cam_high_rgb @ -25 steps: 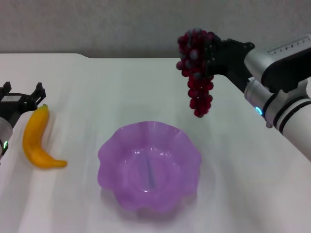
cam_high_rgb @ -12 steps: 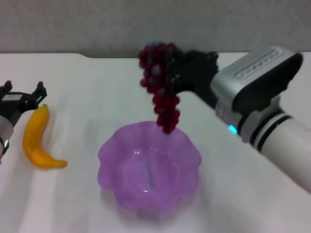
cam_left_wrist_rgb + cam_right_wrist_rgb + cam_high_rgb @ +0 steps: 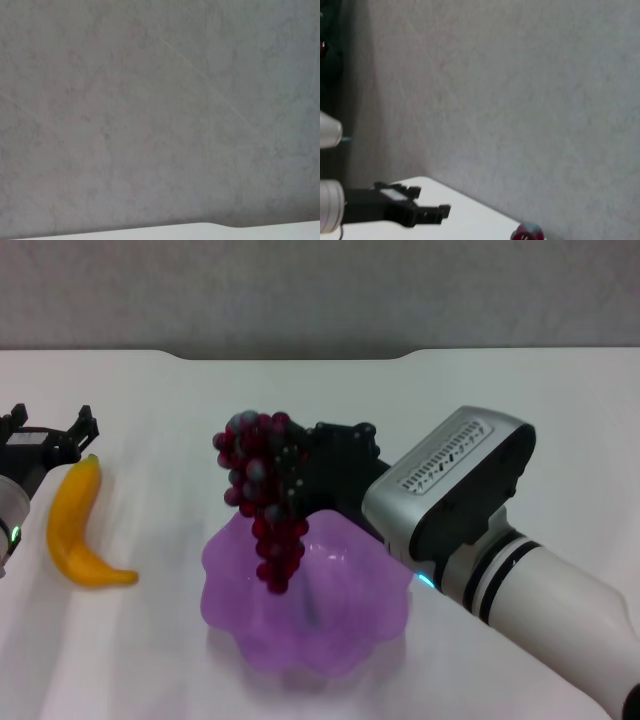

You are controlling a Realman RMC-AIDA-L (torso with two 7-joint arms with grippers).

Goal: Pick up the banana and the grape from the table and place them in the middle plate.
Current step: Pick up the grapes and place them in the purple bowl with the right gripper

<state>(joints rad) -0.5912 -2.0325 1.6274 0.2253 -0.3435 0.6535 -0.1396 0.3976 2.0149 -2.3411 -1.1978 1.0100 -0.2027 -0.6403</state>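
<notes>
Middle plate [image 3: 300,635]: purple, wavy-rimmed, on the table [image 3: 520,430] close to the near edge, about midway between the left and right edges; it has not moved since the earlier frames.
Grape [image 3: 262,495]: hangs off the table as a long dark red bunch, its lower end dipping over the plate's left half; a second ago it hung high near the far edge, right of the plate, so it has come forward, leftward and lower. A few red grapes [image 3: 527,233] also show at the rim of the right wrist view.
Right tool [image 3: 300,475]: closed around the top of the grape bunch, above the plate's far rim; its arm has swung in from the right edge.
Banana [image 3: 78,525]: lies flat by the left edge, well left of the plate, unchanged.
Left tool [image 3: 48,435]: fingers spread apart, holding nothing, poised just beyond the banana's far tip, same place as before.
</notes>
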